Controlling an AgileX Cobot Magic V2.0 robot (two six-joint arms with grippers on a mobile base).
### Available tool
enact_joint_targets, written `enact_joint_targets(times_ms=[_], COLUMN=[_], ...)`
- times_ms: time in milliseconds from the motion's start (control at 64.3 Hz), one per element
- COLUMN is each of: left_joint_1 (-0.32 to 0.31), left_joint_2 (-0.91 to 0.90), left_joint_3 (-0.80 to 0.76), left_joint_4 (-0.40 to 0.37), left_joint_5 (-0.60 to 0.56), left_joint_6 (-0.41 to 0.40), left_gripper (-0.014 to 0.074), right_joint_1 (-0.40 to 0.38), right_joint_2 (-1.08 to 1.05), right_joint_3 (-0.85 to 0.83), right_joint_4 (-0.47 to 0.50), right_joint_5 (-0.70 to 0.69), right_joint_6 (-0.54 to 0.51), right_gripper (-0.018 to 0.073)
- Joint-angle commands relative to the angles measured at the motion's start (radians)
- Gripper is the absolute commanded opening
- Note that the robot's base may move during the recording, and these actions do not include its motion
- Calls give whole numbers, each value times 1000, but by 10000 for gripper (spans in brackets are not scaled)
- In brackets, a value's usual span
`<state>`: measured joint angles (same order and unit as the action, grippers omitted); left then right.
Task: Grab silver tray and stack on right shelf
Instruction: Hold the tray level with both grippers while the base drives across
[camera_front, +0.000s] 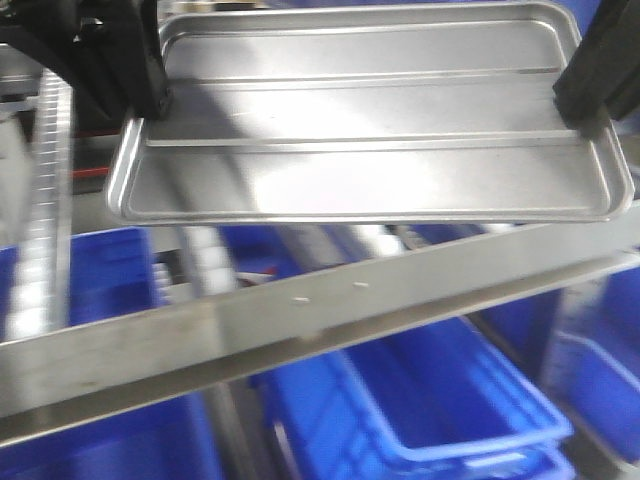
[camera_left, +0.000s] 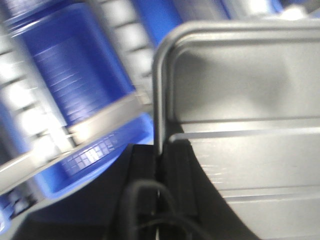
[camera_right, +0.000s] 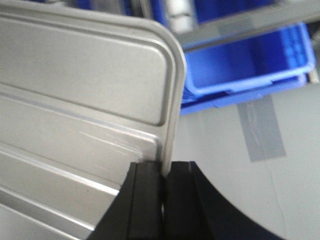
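Blue bins (camera_front: 440, 400) fill the background below the shelf; grey floor with a tape patch (camera_right: 260, 125) shows in the right wrist view.

Shelf front bar (camera_front: 300, 320) runs diagonally across the front view, two screws (camera_front: 330, 292) near mid-span, white rollers (camera_front: 45, 200) up its left side.

Tray (camera_front: 370, 130) hangs airborne above the bar, not touching it, roughly level, long axis left-right and at a clear angle to the bar. Both arms are on it, one per short end, so neither is nearer.

Left gripper (camera_left: 159, 165) is clamped on the tray's left rim; right gripper (camera_right: 164, 172) is pinched over the right rim, jaws nearly closed with only the rim between.

Tray look: shiny steel, shallow, rolled rim, rounded corners, two lengthwise ridges, light scratches near the right grip.

Judgement: next move is forward and down onto the rollers beyond the bar; keep both ends level or the near edge may catch the bar.
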<state>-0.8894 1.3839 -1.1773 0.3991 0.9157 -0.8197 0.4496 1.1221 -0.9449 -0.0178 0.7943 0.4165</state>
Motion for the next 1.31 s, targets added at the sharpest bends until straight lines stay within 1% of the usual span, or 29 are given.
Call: enact_joint_targets(times_ms=[0, 1292], left_joint_1=[-8, -8], left_joint_2=[-35, -35], left_joint_3=[-23, -23], left_joint_4=[42, 42], left_joint_5=[2, 2], left_joint_6=[17, 17], left_gripper=[-92, -92], right_joint_1=[-1, -1], right_joint_2=[-26, -26], right_joint_3=[-33, -33], right_joint_4=[-28, -28], right_joint_5=[-47, -42], right_joint_6=[-19, -19], right_gripper=[57, 57])
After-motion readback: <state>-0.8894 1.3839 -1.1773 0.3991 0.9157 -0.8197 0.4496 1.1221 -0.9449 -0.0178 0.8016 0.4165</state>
